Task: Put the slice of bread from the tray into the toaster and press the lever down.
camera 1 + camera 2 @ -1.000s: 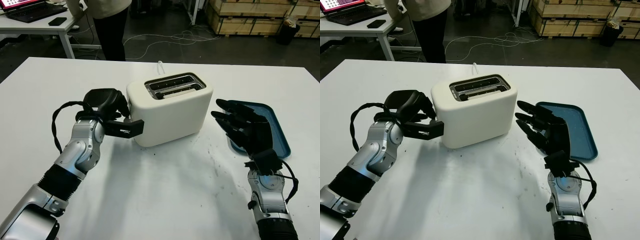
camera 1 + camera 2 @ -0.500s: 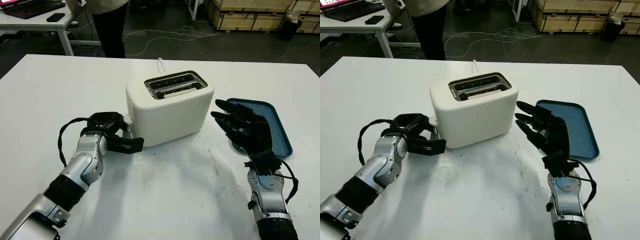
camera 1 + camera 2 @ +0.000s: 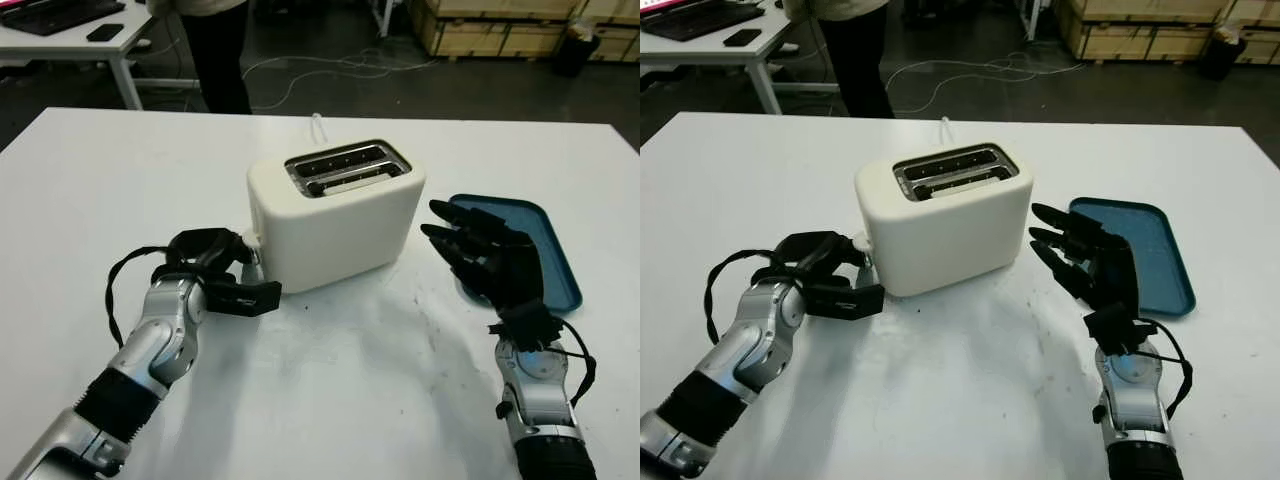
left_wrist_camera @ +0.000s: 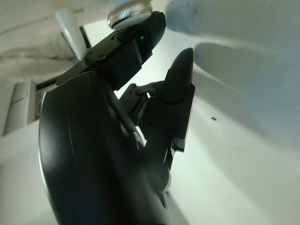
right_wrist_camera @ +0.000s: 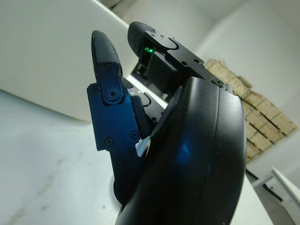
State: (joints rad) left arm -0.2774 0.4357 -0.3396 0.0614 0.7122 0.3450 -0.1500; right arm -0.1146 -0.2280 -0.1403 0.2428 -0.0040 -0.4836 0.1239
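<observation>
White table: work surface, scuffed with small dark marks in front of the toaster.

Toaster: cream, two-slot, standing near the table's middle, slots facing up. Pale bread shows low in the nearer slot. Its small white lever sticks out of the end wall on the robot's left, sitting low on that wall. A white cord leaves the far side.

Tray: blue, rectangular, flat on the table to the robot's right of the toaster, partly hidden by the right hand; the part in view carries nothing.

Left hand: black, at the lever end of the toaster, fingers curled with the tips at the lever; the left wrist view has a fingertip just under the toaster's round metal-rimmed knob. Whether the fingers actually press the lever cannot be told.

Right hand: black, raised off the table between toaster and tray, fingers extended toward the toaster, holding nothing.

Person: standing beyond the table's far edge, dark trousers, beside a desk with a laptop and phone.

Wooden crates: stacked at the back of the room
</observation>
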